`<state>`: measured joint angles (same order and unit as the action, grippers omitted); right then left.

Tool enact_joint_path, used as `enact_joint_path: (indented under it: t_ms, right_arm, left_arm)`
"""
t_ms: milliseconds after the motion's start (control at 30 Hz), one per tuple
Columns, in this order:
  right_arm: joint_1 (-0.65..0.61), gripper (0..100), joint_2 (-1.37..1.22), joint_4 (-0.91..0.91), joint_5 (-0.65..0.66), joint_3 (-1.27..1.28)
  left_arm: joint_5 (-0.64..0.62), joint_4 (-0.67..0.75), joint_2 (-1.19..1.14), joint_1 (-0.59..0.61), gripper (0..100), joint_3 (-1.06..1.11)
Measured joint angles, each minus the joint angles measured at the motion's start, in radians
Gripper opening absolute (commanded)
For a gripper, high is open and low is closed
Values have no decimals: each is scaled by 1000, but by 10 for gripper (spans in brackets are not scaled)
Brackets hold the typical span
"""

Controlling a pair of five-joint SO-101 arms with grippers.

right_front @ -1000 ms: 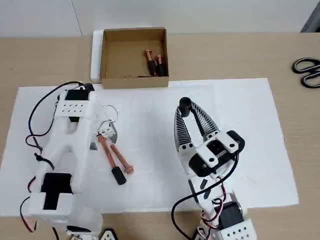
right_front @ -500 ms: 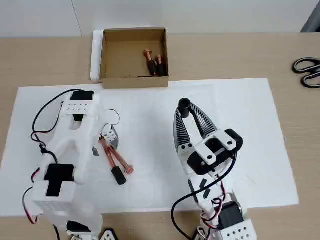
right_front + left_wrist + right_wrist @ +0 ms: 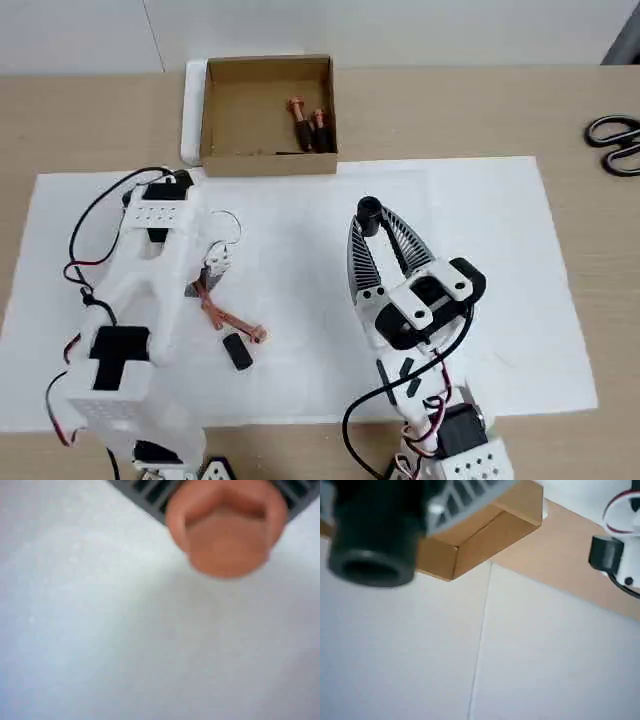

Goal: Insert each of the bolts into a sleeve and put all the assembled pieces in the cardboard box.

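On the white paper sheet (image 3: 480,300) covering the desk (image 3: 90,110), the left fingers (image 3: 200,285) pinch a smooth copper bolt (image 3: 225,535). A second bolt (image 3: 243,328) and a stubby loose sleeve (image 3: 237,351) lie beside them. The open cardboard box (image 3: 268,165) holds two assembled pieces (image 3: 308,125). The ribbed right fingers (image 3: 358,225) clamp a round black sleeve (image 3: 369,208). Metal scissors (image 3: 612,140) lie far right.
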<state>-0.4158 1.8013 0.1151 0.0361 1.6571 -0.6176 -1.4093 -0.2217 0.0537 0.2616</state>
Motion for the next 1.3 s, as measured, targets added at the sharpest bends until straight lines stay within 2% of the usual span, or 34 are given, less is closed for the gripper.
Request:
enact_joint_path:
  t_ms: [367, 667, 800, 1200, 1300]
  right_arm:
    - [0, 5, 0, 0, 0, 0]
    - [0, 5, 0, 0, 0, 0]
    - [0, 5, 0, 0, 0, 0]
    - [2, 5, 0, 0, 0, 0]
    - [8, 5, 0, 0, 0, 0]
  left_arm:
    - [0, -8, 0, 0, 6, -8]
    - [0, -224, 0, 0, 6, -245]
    - [0, -242, 0, 0, 6, -316]
    - [0, -250, 0, 0, 6, -325]
    - [-3, -301, 15, -12, 6, -325]
